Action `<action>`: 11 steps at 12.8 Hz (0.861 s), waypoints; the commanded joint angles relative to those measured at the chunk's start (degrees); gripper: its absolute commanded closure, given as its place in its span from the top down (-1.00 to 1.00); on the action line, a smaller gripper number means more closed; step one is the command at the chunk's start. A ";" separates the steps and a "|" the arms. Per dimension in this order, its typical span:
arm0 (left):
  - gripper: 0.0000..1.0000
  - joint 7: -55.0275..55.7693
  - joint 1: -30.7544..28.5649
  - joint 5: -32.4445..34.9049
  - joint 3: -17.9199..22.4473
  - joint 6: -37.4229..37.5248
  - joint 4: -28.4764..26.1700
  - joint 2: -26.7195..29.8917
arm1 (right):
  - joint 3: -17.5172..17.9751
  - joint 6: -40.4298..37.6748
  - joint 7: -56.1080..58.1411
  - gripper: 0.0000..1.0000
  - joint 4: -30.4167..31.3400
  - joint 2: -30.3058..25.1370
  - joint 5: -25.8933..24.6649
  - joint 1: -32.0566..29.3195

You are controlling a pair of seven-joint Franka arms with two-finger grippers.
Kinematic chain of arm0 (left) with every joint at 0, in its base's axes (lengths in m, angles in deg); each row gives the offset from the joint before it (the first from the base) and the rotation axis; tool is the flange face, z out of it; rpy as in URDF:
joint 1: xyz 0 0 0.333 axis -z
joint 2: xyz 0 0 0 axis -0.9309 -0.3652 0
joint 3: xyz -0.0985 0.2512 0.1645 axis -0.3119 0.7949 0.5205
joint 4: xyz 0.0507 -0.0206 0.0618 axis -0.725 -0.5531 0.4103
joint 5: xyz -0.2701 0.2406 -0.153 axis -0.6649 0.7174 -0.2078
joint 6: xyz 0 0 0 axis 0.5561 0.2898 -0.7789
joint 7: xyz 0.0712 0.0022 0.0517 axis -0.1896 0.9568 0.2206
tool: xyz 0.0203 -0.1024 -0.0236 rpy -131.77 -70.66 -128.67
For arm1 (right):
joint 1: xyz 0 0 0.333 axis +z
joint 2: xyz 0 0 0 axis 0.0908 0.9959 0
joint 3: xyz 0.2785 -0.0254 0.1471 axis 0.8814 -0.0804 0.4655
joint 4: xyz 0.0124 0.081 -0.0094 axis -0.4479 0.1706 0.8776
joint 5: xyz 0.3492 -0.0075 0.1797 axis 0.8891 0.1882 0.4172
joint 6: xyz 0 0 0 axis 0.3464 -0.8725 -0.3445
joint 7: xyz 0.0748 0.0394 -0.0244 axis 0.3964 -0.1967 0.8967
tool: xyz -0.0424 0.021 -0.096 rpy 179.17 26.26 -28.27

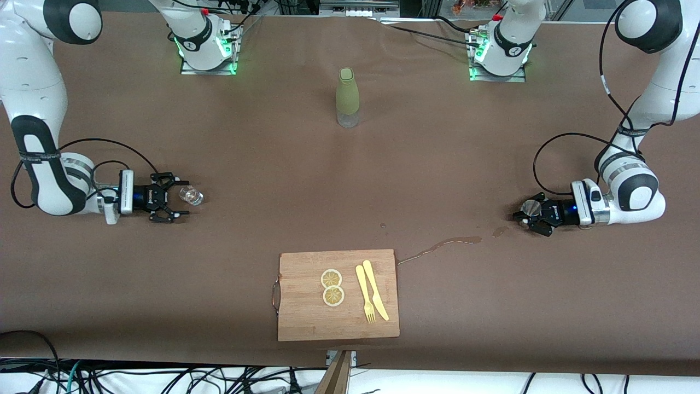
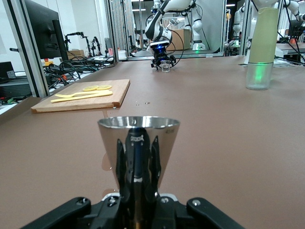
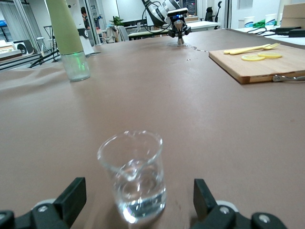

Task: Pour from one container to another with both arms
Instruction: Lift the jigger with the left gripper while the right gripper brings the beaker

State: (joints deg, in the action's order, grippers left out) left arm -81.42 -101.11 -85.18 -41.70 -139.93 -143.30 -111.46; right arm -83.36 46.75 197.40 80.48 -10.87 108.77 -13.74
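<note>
The right gripper point(image 1: 174, 204) sits low at the right arm's end of the table, well away from the cutting board point(image 1: 306, 323), fingers spread wide and gripping nothing. A small clear glass point(image 1: 191, 195) with a little water stands on the table just ahead of those open fingers point(image 3: 71, 195), touching neither.

The cutting board holds two lemon slices point(image 1: 332, 287), a yellow fork point(image 1: 365, 294) and a knife point(image 1: 375, 290). A green bottle point(image 1: 347, 97) stands farther from the front camera than the board. A wet streak point(image 1: 437, 247) runs from the board's corner toward the left arm's end.

There the left gripper point(image 1: 531, 214) is clamped on a metal cup point(image 2: 138, 143) standing on the table.
</note>
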 commanded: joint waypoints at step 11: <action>-1.00 14.69 0.80 -5.98 -5.82 7.17 1.38 -1.67 | -0.09 0.63 -2.12 -0.74 -0.89 -0.14 1.03 3.12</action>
State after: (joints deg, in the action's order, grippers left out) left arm -69.83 -100.66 -89.15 -46.08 -133.49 -143.29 -112.50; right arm -83.37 47.39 196.48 80.24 -10.75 109.07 -11.98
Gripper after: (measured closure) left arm 0.916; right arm 0.507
